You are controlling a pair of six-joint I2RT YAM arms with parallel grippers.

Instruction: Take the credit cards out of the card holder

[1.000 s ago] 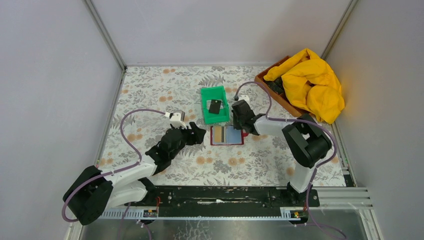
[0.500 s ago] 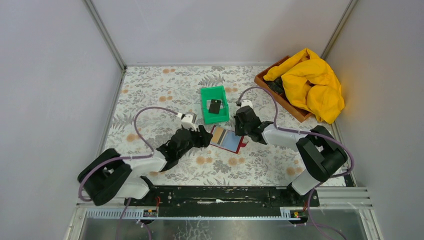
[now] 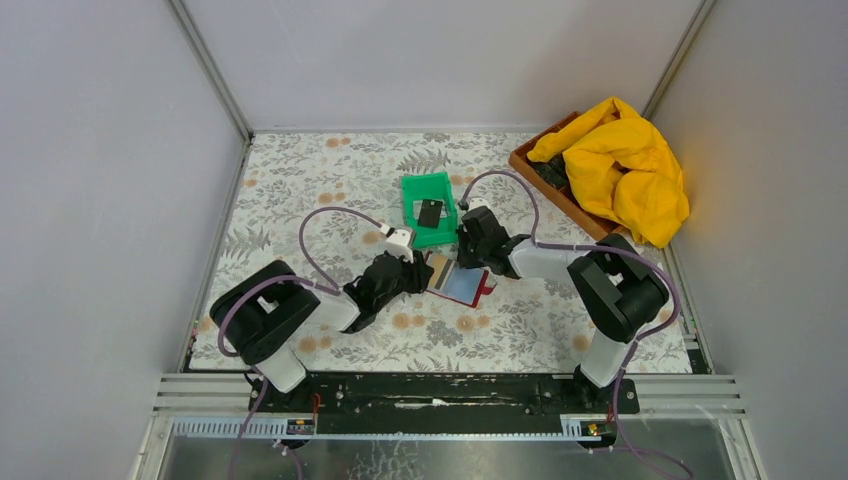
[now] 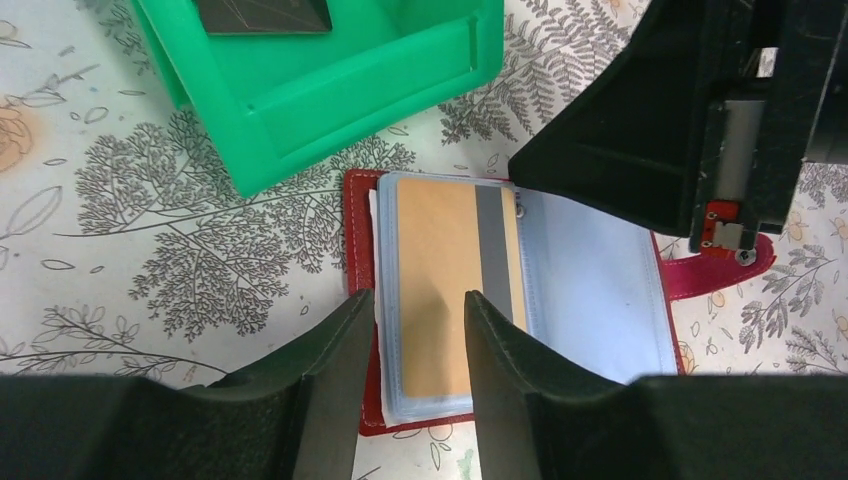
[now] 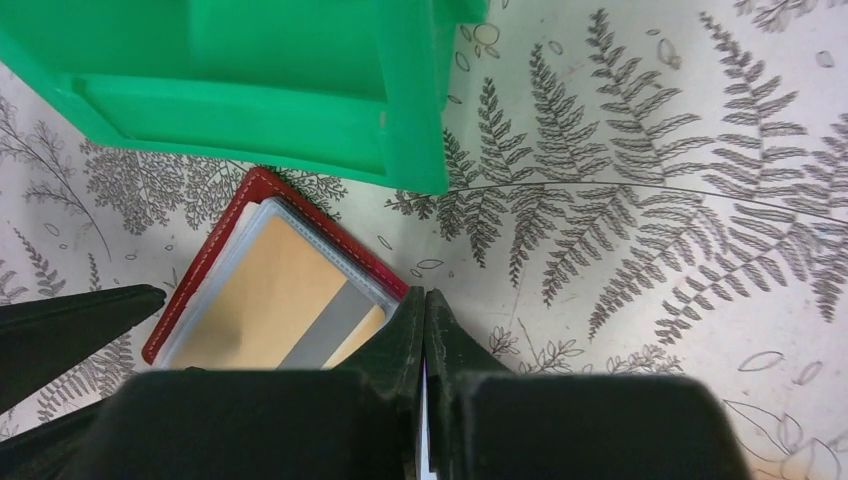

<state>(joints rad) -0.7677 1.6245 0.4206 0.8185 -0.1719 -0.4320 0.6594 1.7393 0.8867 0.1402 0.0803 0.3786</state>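
Open card holder holds gold card; green bin, black card.

Plain grey walls enclose a worktop printed with flowers and ferns; a metal rail lines its near edge.

Open card holder at mid-bench, a bin behind it, a gripper at each side.

The card holder lies flat and open near the bench's centre, with a card in its left half. Just behind it, across a narrow gap, stands the bin, with another card lying inside. The left gripper reaches in from the left, its fingers straddling the holder's left edge and the card. The right gripper sits over the holder's far right corner. In the bench's far right corner, well apart, sits a tray with a cloth heaped on it.
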